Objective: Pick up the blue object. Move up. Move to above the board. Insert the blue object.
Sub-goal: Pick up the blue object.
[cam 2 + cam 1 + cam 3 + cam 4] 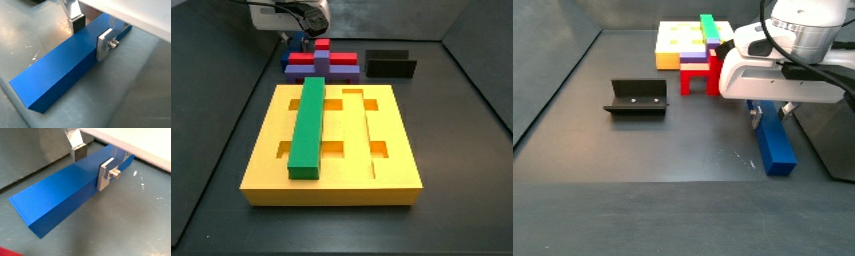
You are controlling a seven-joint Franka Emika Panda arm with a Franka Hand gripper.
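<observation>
No text, label or number is readable.

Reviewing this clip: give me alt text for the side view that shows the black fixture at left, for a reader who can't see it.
The gripper straddles the far end of the blue object, which lies flat on the dark floor. The fixture stands apart at left, and the board, with a green bar on it, sits at the back.
</observation>
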